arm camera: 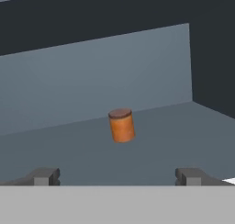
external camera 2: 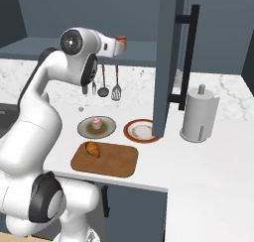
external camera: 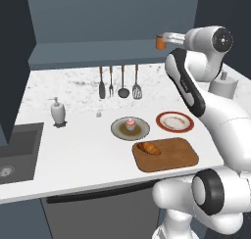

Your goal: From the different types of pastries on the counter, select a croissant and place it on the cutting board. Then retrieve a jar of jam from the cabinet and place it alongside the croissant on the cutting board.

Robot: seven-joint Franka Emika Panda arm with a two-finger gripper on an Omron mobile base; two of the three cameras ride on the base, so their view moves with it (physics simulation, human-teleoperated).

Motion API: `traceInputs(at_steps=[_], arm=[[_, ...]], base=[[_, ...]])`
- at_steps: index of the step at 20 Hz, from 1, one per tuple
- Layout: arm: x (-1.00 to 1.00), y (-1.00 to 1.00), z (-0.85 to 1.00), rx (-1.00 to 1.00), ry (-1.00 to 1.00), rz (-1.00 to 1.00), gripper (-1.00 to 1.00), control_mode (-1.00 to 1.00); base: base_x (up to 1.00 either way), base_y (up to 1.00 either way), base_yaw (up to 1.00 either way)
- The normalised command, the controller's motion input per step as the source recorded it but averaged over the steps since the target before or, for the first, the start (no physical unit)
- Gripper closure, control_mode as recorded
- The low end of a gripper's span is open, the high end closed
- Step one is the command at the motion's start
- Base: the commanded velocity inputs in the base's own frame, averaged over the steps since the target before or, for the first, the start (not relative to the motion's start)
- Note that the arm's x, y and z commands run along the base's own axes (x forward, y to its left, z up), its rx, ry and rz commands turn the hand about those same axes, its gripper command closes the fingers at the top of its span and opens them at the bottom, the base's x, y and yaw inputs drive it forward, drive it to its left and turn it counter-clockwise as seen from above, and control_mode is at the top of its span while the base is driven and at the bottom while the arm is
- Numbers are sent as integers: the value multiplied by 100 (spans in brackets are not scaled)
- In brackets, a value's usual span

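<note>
Croissant on board. Jaws spread, facing jar on cabinet shelf, apart. Risk: off-centre approach tips jar or pushes it deeper.

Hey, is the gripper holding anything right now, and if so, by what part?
Nothing is held. The gripper is open, its fingertips spread wide, and the small orange-brown cylindrical jar of jam stands ahead of them on the cabinet shelf, untouched.

A kitchen: marble-look counter with dark sink, hanging utensils, wall cabinet, paper-towel roll.
</note>
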Motion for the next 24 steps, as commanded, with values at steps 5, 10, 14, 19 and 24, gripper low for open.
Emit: traceInputs(at_steps=[5,10,14,19,24], arm=[[29,0,-8,0,0,0,-100,-100],[38,0,0,0,0,0,-100,-100],[20,0,0,0,0,0,-100,-100],[0,0,-6,0,0,0,-100,-100],[1,-3,-8,0,0,0,-100,-100]], base=[[0,0,0],[0,0,0],[0,0,0],[0,0,0],[0,0,0]])
